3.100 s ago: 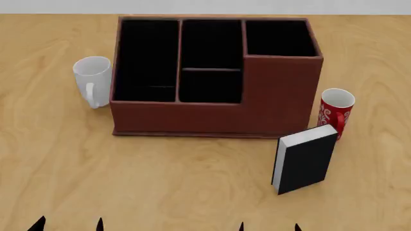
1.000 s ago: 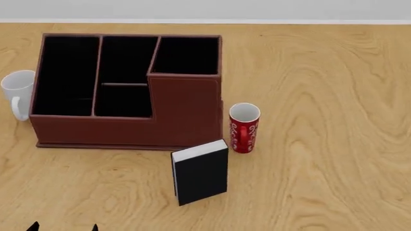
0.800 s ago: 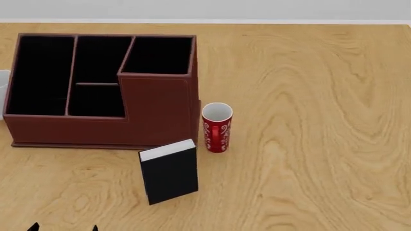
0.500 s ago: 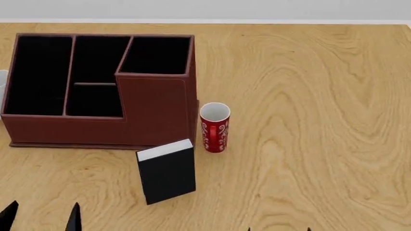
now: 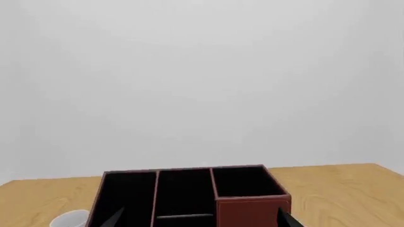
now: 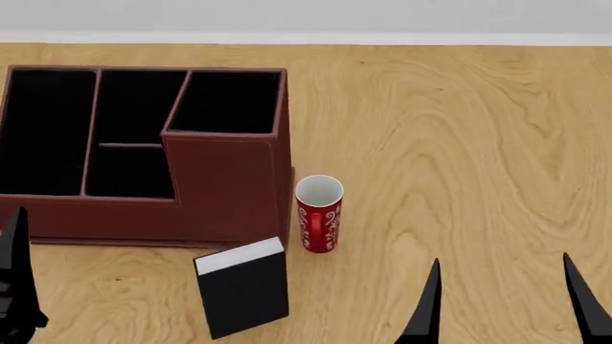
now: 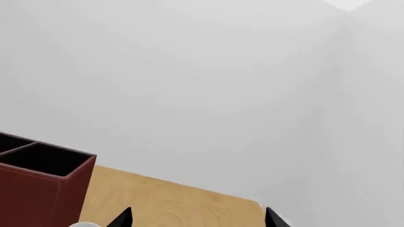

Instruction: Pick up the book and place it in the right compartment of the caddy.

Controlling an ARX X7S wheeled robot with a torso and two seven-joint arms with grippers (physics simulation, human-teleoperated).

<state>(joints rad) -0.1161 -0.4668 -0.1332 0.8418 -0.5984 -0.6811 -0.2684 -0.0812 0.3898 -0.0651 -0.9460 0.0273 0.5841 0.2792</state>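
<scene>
The black book (image 6: 243, 290) with white page edges stands upright on the wooden table, just in front of the caddy (image 6: 143, 154) and beside the red mug (image 6: 319, 213). The caddy's right compartment (image 6: 228, 102) is the tall raised tower at its right end; it also shows in the left wrist view (image 5: 246, 182) and the right wrist view (image 7: 44, 158). My right gripper (image 6: 502, 301) is open and empty, right of the book. My left gripper shows one finger (image 6: 14, 283) at the left edge; in the left wrist view (image 5: 198, 220) its fingertips stand wide apart.
The red mug stands against the caddy's right wall. A white mug's rim (image 5: 68, 219) shows left of the caddy in the left wrist view. Bare wooden table (image 6: 459, 143) stretches to the right, with a white wall behind.
Both grippers have risen into the head view, the right one much higher than before. The view has tilted, so the caddy, mug and book sit lower in the picture.
</scene>
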